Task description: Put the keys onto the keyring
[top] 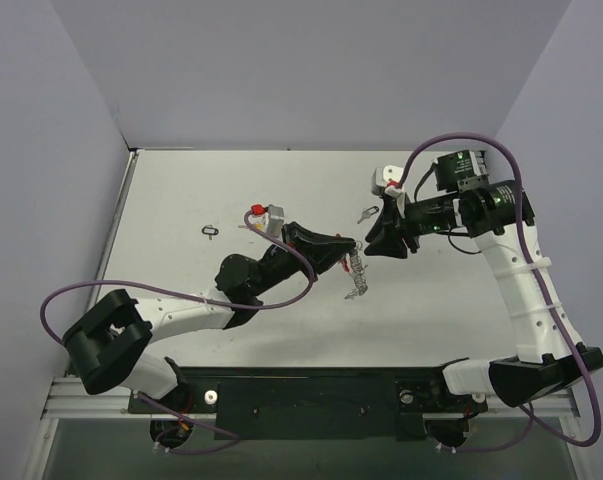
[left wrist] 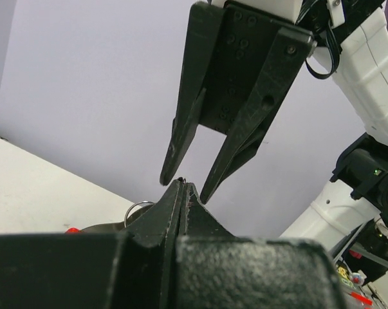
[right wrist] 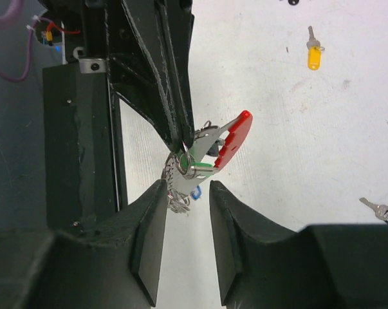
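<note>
My left gripper (top: pixel 348 249) is shut on the keyring (top: pixel 357 276), which hangs below it above the table's middle. In the right wrist view the keyring's silver coil (right wrist: pixel 175 187) shows with its red plastic piece (right wrist: pixel 236 136), a green key (right wrist: pixel 204 169) and a blue key (right wrist: pixel 195 191) on it. My right gripper (right wrist: pixel 184 187) is open, its tips just short of the hanging coil, facing the left gripper (right wrist: pixel 179 138). In the left wrist view my shut left gripper (left wrist: pixel 183 183) sits just under the right gripper's spread fingers (left wrist: pixel 235 151). A yellow key (right wrist: pixel 314 57) and a bare silver key (right wrist: pixel 376 207) lie loose on the table.
The small black loop (top: pixel 210 231) lies at the table's left. The silver key (top: pixel 367 212) lies just beyond the right gripper. Purple walls close in the table on three sides. The black base rail (top: pixel 311 390) runs along the near edge.
</note>
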You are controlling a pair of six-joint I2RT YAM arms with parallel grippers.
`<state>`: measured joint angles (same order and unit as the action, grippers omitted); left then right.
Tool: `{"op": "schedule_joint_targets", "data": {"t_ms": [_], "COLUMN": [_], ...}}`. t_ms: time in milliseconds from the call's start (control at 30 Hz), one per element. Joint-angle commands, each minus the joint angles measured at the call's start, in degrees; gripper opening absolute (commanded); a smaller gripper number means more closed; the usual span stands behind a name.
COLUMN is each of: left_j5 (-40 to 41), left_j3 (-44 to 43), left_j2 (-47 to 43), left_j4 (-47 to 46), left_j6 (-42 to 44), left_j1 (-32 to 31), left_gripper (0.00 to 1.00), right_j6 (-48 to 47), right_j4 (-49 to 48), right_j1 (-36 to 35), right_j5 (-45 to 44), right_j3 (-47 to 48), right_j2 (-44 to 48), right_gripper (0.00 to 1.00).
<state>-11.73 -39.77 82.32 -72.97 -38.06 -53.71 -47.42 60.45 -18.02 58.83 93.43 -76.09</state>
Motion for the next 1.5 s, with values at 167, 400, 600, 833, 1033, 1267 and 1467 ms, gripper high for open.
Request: {"op": "schedule_joint_targets", "data": {"t_ms": [167,400,600,833,1033,1267,1467], "left_j5": [-9.6,-10.2,-10.1,-9.5,-9.4,-9.0,-10.1], "left_j3": [-0.5,-0.4,-0.5,-0.2,0.2,1.5,2.3], "left_j2": [-0.1,-0.2,-0.5,-0.1,-0.3,-1.6,-4.5], "left_j4": [-9.5,-10.0,-10.1,-11.1,-10.9,-9.1,-3.6], "left_j6": [-0.1,-0.3,-0.4,-0.5,-0.5,-1.0,-1.7], "left_j1": [1.9,1.9,1.9,1.9,2.0,2.8,4.0], "left_gripper": [0.0,0.0,0.0,0.0,0.0,0.0,0.25], "right_j6": [0.6,-2.1,-3.1,-3.2,-1.9,-1.4,-4.0], "right_j4": [0.5,1.0,1.2,1.4,1.3,3.3,6.3], "right_j1": [0.6,-0.3,-0.6,-1.7,-1.7,-1.4,-2.5], "right_j5": [9.8,9.4,9.9,9.9,8.2,4.5,2.3], "right_j3": [0.3,-2.1,-3.2,-4.7,-4.0,-1.0,-0.1], "right_j2": [0.7,0.3,-0.1,0.0,-0.3,0.1,-0.5], "right_gripper": [0.31,0.3,0.22,0.09,0.0,0.0,0.0]}}
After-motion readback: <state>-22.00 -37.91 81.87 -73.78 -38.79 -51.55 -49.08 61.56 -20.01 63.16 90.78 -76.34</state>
